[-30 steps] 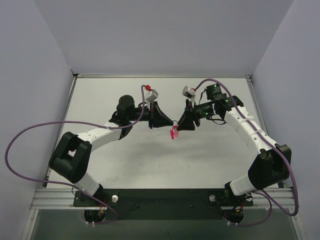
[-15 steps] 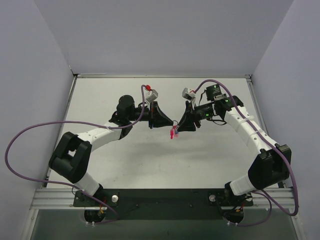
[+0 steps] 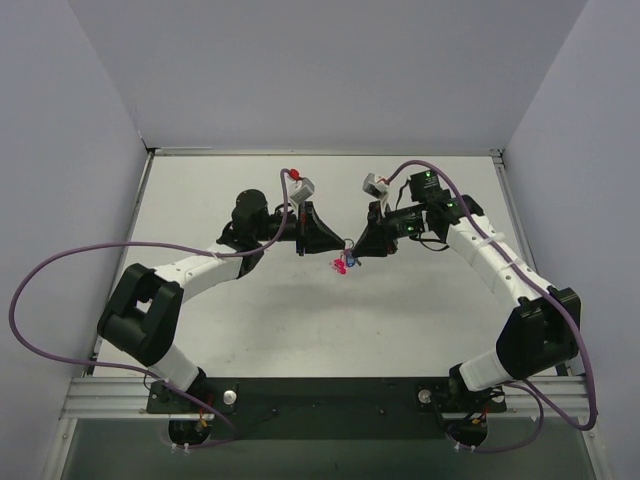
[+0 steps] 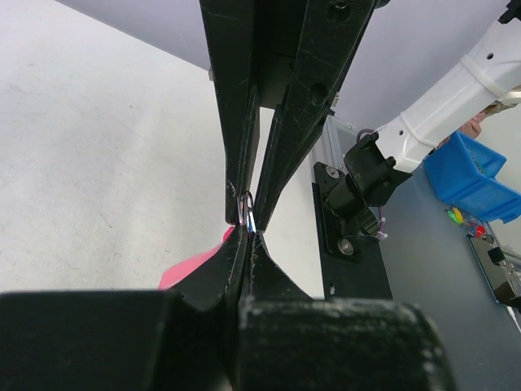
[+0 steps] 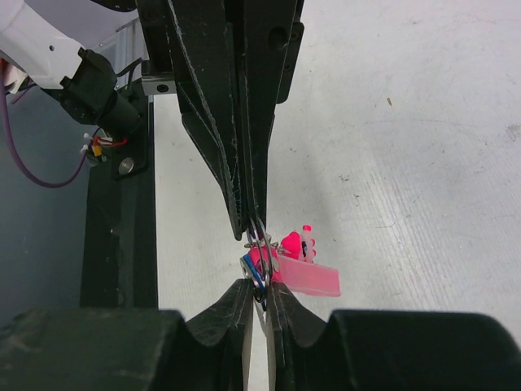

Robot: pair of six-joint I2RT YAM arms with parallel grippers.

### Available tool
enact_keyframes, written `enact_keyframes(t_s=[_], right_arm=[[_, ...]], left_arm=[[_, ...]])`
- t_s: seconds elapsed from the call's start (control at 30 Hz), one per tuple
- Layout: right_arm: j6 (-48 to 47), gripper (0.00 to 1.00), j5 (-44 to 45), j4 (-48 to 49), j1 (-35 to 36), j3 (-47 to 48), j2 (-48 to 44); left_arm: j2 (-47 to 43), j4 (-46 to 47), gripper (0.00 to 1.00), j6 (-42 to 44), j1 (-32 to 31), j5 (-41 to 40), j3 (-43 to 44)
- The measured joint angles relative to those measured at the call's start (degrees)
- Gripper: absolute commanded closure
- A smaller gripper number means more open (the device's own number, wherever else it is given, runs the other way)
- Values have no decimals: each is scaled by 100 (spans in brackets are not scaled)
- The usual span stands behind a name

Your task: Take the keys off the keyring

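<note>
My left gripper (image 3: 338,243) and right gripper (image 3: 360,249) meet tip to tip above the middle of the table. The thin silvery keyring (image 5: 262,241) is held between them. In the right wrist view the left gripper's fingers (image 5: 244,195) are shut on the ring's upper part. My right gripper (image 5: 260,292) is closing on the blue key (image 5: 254,271) at the ring's lower edge. The pink keys (image 5: 299,262) hang off the ring to the side and show below the tips from above (image 3: 343,265). In the left wrist view my left gripper (image 4: 247,236) is shut, with the ring (image 4: 246,201) just beyond it.
The white table (image 3: 420,320) lies under both arms. Purple cables (image 3: 60,270) loop from each arm. A black and metal rail (image 3: 320,398) runs along the near edge. Grey walls enclose the left, back and right sides.
The right gripper has barely moved. The hanging pink keys have swung a little to the left, and a bit of blue now shows beside them.
</note>
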Motion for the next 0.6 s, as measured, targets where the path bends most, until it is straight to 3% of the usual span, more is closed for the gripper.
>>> enact_keyframes(t_s=[0.2,0.6], right_arm=[[52,100,-9,79,-13,-68,-44],[-48,100,122,42,-98,-101,-203]], left_arm=[[0,-20,100,4,20,-20,0],[0,-66,100,92,28,-166,0]])
